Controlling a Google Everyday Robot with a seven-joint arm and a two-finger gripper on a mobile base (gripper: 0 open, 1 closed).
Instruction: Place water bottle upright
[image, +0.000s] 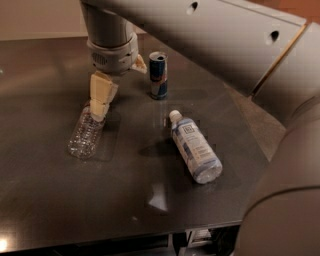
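The water bottle (85, 135) is small, clear and ribbed, and lies on its side on the dark table (45, 200) at the left. Its base points toward the front left and its neck toward the back. My gripper (102, 106) hangs from the arm directly over the bottle's neck end and hides the cap and label band. I cannot tell whether it touches the bottle.
A larger bottle with a white-and-blue label (195, 148) lies on its side right of centre. A blue-and-silver drink can (158, 75) stands upright behind it. My arm (210, 40) spans the upper right. The table's front edge (150, 236) runs along the bottom.
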